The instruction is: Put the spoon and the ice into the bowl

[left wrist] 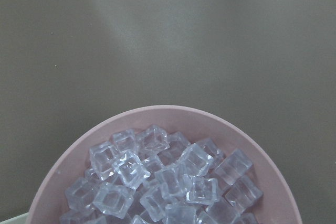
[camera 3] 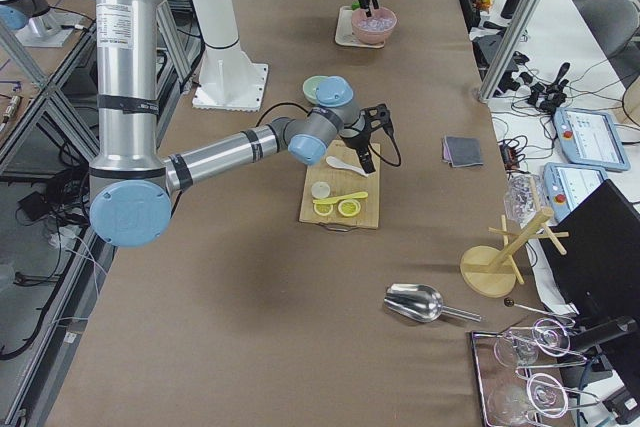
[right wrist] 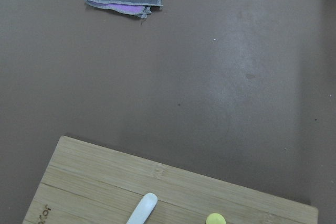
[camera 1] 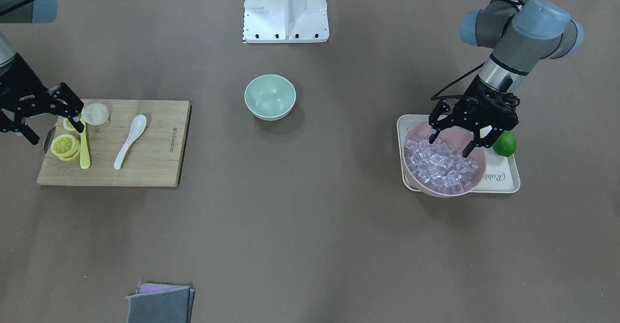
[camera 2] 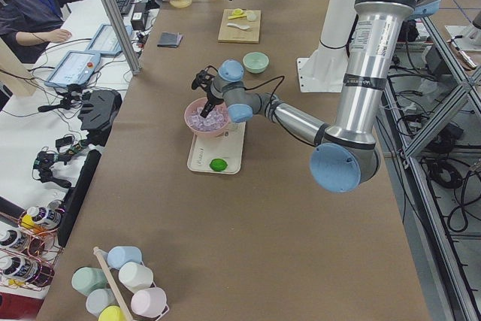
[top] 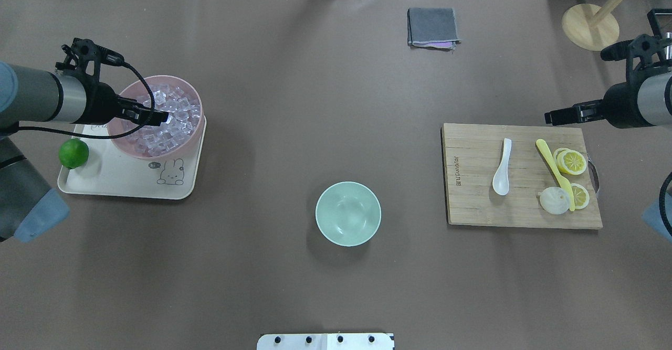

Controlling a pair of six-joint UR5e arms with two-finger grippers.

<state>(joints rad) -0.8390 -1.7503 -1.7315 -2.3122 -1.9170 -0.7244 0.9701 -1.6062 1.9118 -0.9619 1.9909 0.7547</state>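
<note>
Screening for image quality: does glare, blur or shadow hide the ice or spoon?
Left wrist view: clear glassy ice cubes sharp, only soft highlights. Overhead view: small white glossy spoon crisp, evenly lit; pale mint-green round bowl throws a faint shadow.

In the right wrist view only the handle end of the spoon (right wrist: 143,209) and the tip of the yellow knife (right wrist: 215,218) show; the bottom edge cuts off the rest. The left wrist view cuts off part of the pink bowl (left wrist: 173,111). In the front view the left pincer (camera 1: 450,146) hides some ice (camera 1: 438,168).
</note>
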